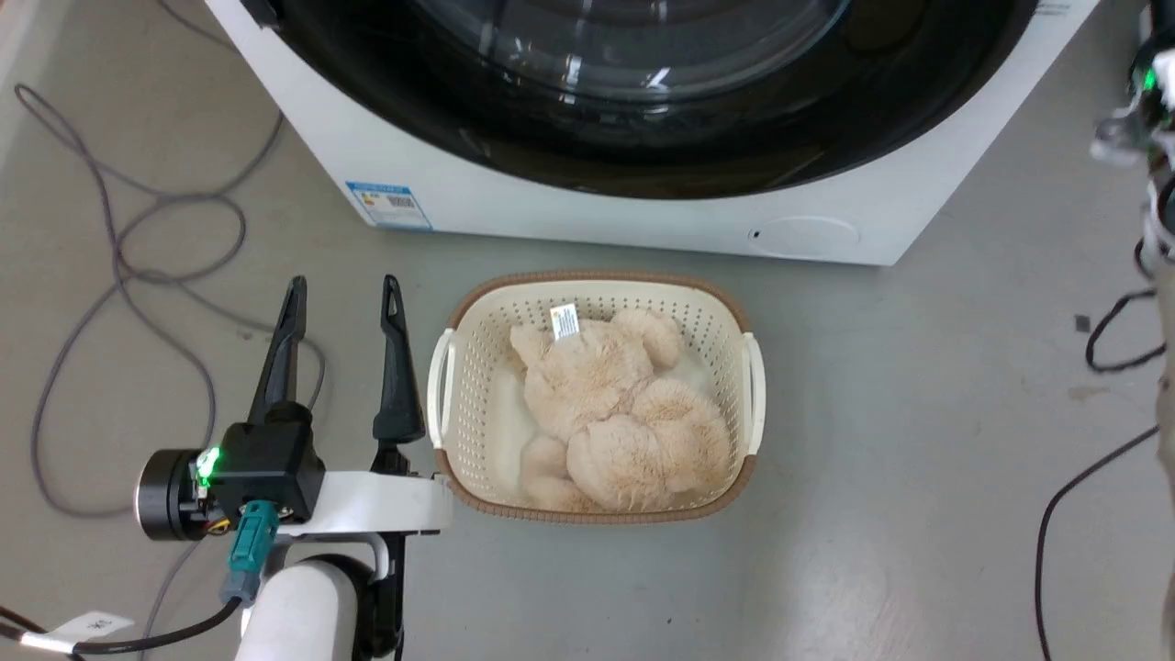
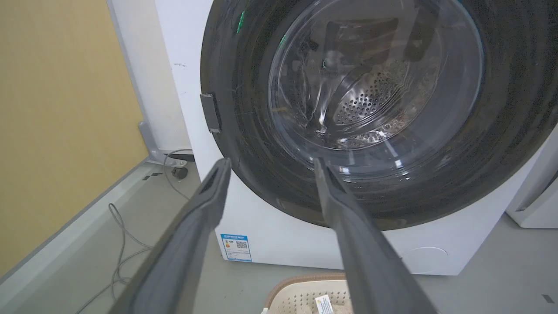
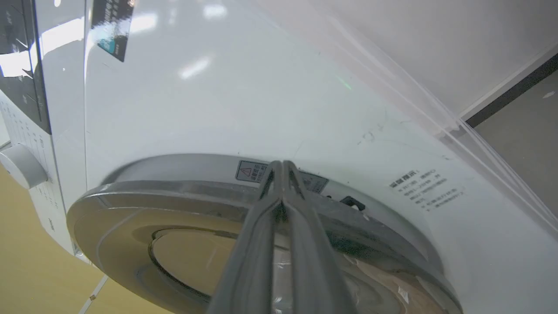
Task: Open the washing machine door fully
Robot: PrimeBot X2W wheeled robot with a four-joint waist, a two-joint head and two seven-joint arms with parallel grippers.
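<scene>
Pointing pinched fingers at the door rim

The right gripper (image 3: 282, 168) has its jaws pressed together, tips at the edge of the washing machine door (image 3: 130, 218) beside a warning sticker (image 3: 250, 171); contact is unclear. The left gripper (image 1: 344, 286) has its jaws wide apart and empty, just beside a laundry basket (image 1: 597, 278) holding a plush toy (image 1: 615, 413). The door covers the washing machine (image 1: 551, 207) front.

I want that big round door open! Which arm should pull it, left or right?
Right. The right tool, shut, has its tips at the edge of the large round glossy black-rimmed glass washing machine door. The left tool hangs open beside the cream perforated plastic basket, away from the door.
</scene>
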